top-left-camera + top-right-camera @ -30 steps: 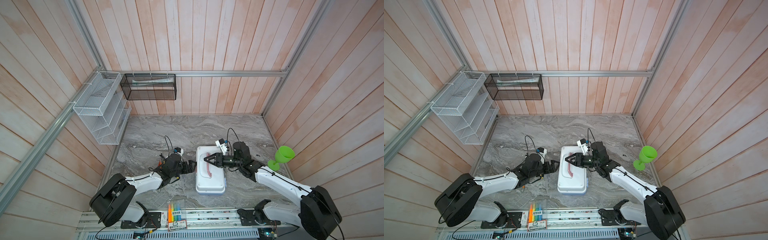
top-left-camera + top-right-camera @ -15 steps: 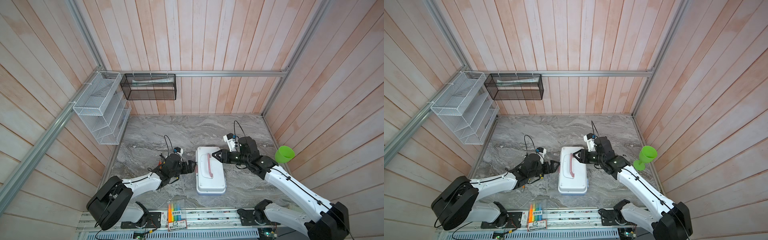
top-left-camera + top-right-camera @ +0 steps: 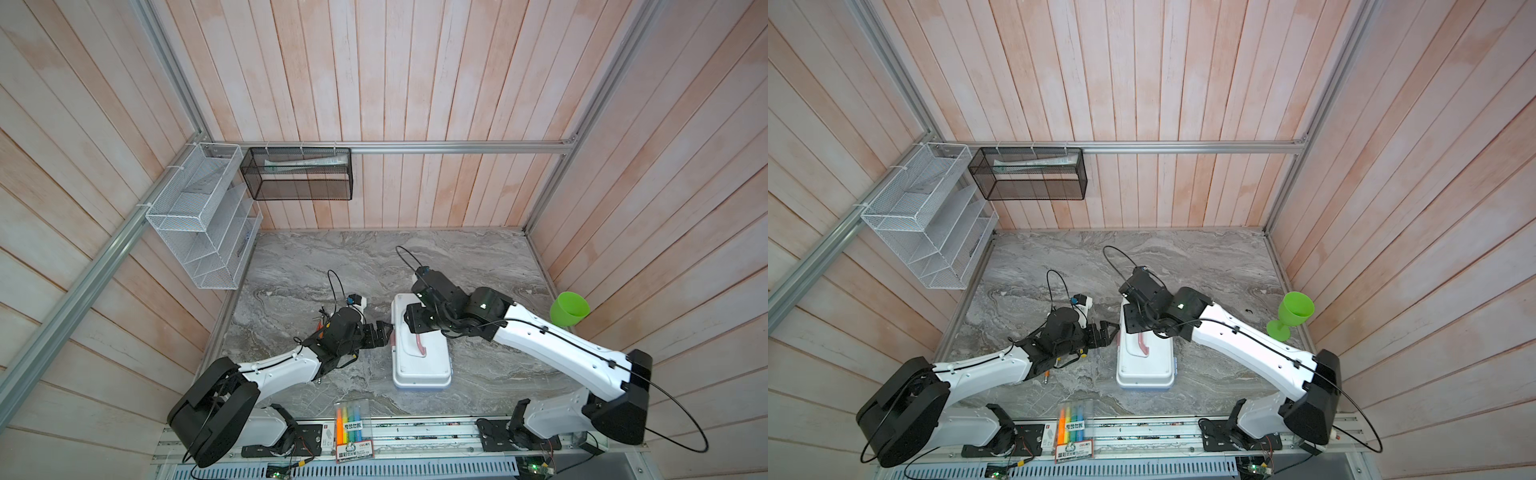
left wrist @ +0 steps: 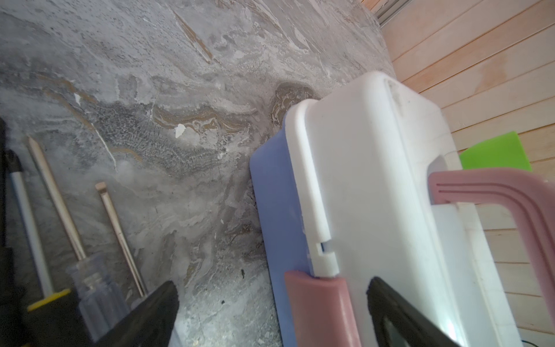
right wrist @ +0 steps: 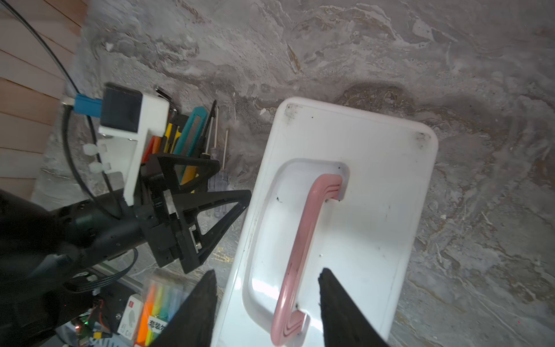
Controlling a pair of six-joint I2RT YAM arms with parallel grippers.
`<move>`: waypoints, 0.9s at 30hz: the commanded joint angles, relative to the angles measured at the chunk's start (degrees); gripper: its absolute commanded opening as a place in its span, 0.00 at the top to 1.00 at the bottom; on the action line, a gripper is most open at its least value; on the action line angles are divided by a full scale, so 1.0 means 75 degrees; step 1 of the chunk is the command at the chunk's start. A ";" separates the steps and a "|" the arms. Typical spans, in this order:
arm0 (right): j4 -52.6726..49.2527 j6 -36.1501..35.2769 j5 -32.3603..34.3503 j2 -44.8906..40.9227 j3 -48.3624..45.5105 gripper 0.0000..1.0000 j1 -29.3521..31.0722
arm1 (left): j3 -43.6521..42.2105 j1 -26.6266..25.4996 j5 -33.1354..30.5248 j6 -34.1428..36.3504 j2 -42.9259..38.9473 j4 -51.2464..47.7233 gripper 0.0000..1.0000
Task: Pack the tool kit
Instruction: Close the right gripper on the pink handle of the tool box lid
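Observation:
The tool kit case [image 3: 419, 365] [image 3: 1144, 370] lies closed on the marble table, white lid [image 5: 375, 195] up, with its pink handle [image 5: 306, 240] flat and a blue base [image 4: 270, 210]. My left gripper [image 3: 384, 332] [image 4: 271, 288] is open at the case's left side. The pink latch [image 4: 315, 306] sits between its jaws, untouched. My right gripper [image 3: 409, 320] [image 5: 267, 272] hovers open over the lid, its jaws either side of the handle. Slim screwdrivers [image 4: 57, 198] [image 5: 216, 144] and a teal knife [image 5: 192, 141] lie on the table under the left wrist.
A green goblet [image 3: 569, 307] stands at the table's right edge. A clear pack of highlighters [image 3: 352, 419] lies on the front rail. A white mesh rack [image 3: 199, 216] and a black mesh basket [image 3: 297, 178] hang on the walls at the back left.
The right gripper left the handle, drew back to the right, then came back over the far half of the lid with its jaws wider. The left arm has stayed put.

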 commanded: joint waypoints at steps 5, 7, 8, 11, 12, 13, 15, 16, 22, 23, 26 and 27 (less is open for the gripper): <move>-0.2621 0.1005 0.1948 0.1455 0.1127 0.46 0.0535 | -0.0124 -0.0036 0.0126 0.0142 -0.0150 0.0174 0.00; -0.2706 0.1083 0.1971 0.1647 0.1172 0.46 0.0578 | -0.0133 -0.0041 0.0148 0.0166 -0.0164 0.0140 0.00; -0.2643 0.1102 0.1898 0.1712 0.1118 0.46 0.0584 | -0.0151 -0.0037 0.0173 0.0187 -0.0173 0.0137 0.00; -0.2317 0.1173 0.1723 0.1764 0.0880 0.46 0.0609 | -0.0199 -0.0042 0.0146 0.0222 -0.0231 0.0099 0.00; -0.2178 0.1200 0.1667 0.1727 0.0791 0.47 0.0609 | -0.0231 -0.0046 0.0133 0.0225 -0.0254 0.0101 0.00; -0.2020 0.1239 0.1622 0.1647 0.0688 0.49 0.0608 | -0.0265 -0.0045 0.0125 0.0225 -0.0281 0.0121 0.00; -0.1761 0.1354 0.1618 0.1458 0.0501 0.53 0.0600 | -0.0319 -0.0042 0.0078 0.0225 -0.0329 0.0121 0.00; -0.1652 0.1403 0.1647 0.1335 0.0410 0.55 0.0596 | -0.0332 -0.0040 0.0055 0.0217 -0.0348 0.0126 0.00; -0.1499 0.1541 0.1691 0.0905 -0.0104 0.67 0.0456 | -0.0309 -0.0038 -0.0030 0.0246 -0.0426 0.0098 0.00; -0.1494 0.1576 0.1712 0.0819 -0.0181 0.68 0.0438 | -0.0309 -0.0041 -0.0028 0.0243 -0.0442 0.0084 0.00; -0.1294 0.1621 0.1677 0.0591 -0.0418 0.69 0.0400 | -0.0324 -0.0045 -0.0022 0.0266 -0.0494 0.0066 0.00; -0.1053 0.1576 0.1635 0.0490 -0.0525 0.70 0.0405 | -0.0332 -0.0039 -0.0009 0.0282 -0.0512 0.0048 0.00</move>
